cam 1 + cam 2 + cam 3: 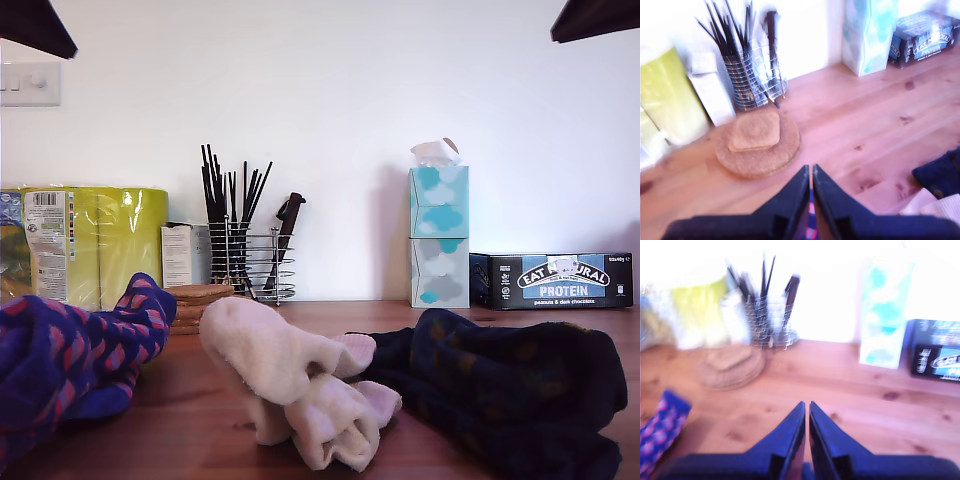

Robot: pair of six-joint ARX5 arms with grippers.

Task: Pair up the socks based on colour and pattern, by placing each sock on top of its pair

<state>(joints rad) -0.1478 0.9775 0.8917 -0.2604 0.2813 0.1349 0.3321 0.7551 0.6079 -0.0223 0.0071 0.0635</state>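
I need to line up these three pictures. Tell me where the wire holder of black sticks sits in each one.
Exterior view: the wire holder stands against the wall, left of centre, behind the cork mats.
First wrist view: wire holder, behind the mats.
Second wrist view: blurred, wire holder.
Shared landmark: the tissue box.

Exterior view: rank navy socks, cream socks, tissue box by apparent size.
1. navy socks
2. cream socks
3. tissue box
The socks lie nearer the camera, so true sizes are unsure.

Checked socks (70,360), cream socks (300,385), navy dotted socks (510,395) on bench (200,440); dark gripper fingertips (35,25) overhead.
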